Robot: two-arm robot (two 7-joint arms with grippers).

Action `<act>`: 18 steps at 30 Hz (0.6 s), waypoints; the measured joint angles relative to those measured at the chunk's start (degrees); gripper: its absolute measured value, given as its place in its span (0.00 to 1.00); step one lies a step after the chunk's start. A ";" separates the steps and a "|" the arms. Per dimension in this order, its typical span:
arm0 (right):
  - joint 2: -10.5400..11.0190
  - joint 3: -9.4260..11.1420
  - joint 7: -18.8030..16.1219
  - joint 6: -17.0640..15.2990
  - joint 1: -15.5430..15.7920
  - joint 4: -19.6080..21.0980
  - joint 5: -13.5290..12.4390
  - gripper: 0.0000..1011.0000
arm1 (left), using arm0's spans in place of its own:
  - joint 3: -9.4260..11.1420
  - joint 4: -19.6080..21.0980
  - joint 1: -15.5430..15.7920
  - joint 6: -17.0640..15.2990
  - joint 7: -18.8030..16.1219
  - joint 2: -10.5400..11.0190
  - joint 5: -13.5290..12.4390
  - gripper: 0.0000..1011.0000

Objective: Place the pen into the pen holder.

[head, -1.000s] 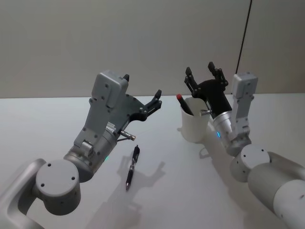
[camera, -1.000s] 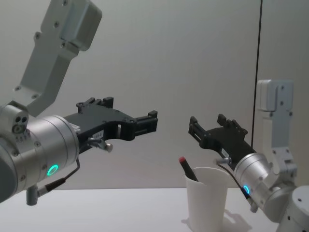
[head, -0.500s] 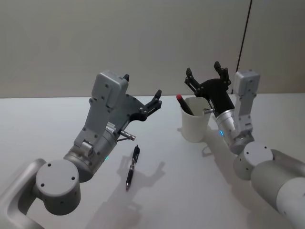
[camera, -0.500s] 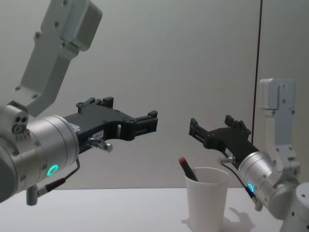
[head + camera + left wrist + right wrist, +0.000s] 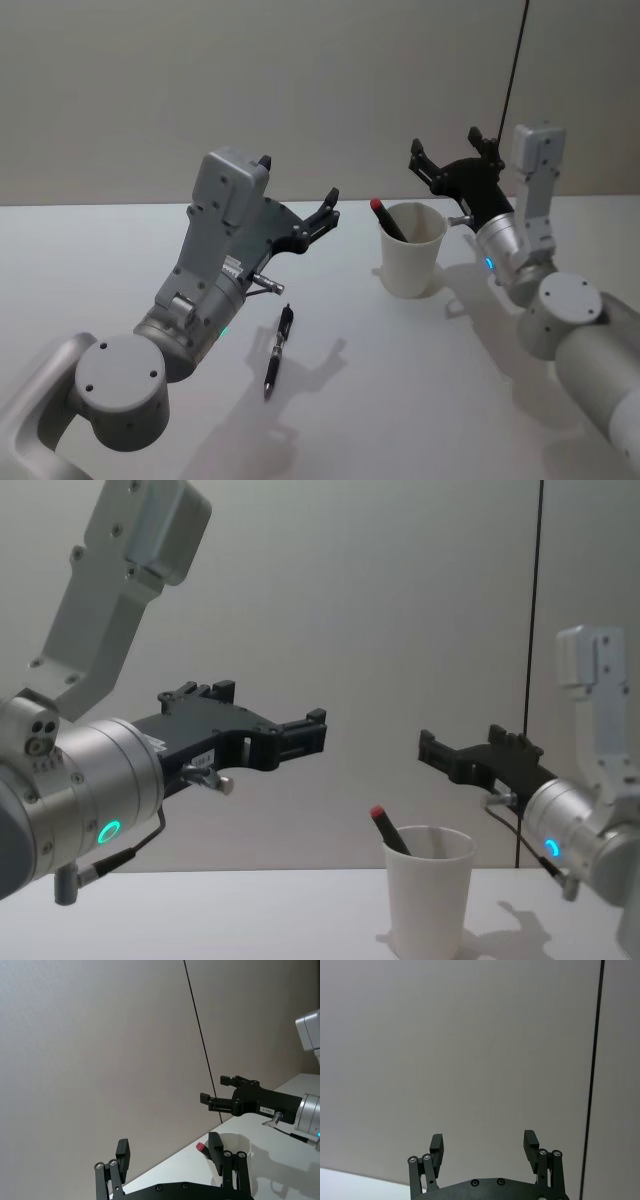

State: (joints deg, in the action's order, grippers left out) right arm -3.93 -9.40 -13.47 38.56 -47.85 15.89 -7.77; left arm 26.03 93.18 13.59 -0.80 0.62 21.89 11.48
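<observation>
The pen holder [image 5: 412, 256] is a white paper cup standing on the table right of centre. The pen [image 5: 386, 219], dark with a red end cap, leans inside it against the left rim, cap up. Both appear in the chest view, the pen holder [image 5: 430, 895] with the pen [image 5: 388, 829] sticking out. My right gripper [image 5: 446, 146] hovers open and empty above and right of the pen holder. Raised over the table's left half, my left gripper [image 5: 297, 180] is open and holds nothing. Past its fingers [image 5: 216, 1147], the left wrist view catches the pen holder's rim [image 5: 242, 1141].
A second dark pen [image 5: 277, 350] lies flat on the white table [image 5: 80, 260], near the left arm's base and left of the pen holder. A thin black cable [image 5: 512, 70] hangs down the wall behind the right arm.
My right gripper has drawn back to the right, from over the pen holder's mouth to beside it, staying open. The left arm, the pen holder and both pens have not moved.
</observation>
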 joint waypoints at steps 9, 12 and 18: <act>3.41 1.74 -0.11 -16.91 11.49 24.62 1.65 0.99 | 0.00 0.00 0.00 0.00 0.00 0.00 0.00 0.99; 4.31 2.21 -0.10 -21.63 14.45 31.03 2.10 0.99 | 0.00 0.00 0.00 0.00 0.00 0.00 0.00 0.99; 5.80 3.02 0.27 -28.18 18.91 40.64 3.16 0.99 | 0.00 0.00 0.00 0.00 0.00 0.00 0.00 0.99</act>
State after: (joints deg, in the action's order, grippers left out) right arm 1.86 -6.38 -13.20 10.38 -28.95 56.53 -4.61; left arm 26.02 93.18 13.59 -0.80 0.62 21.89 11.48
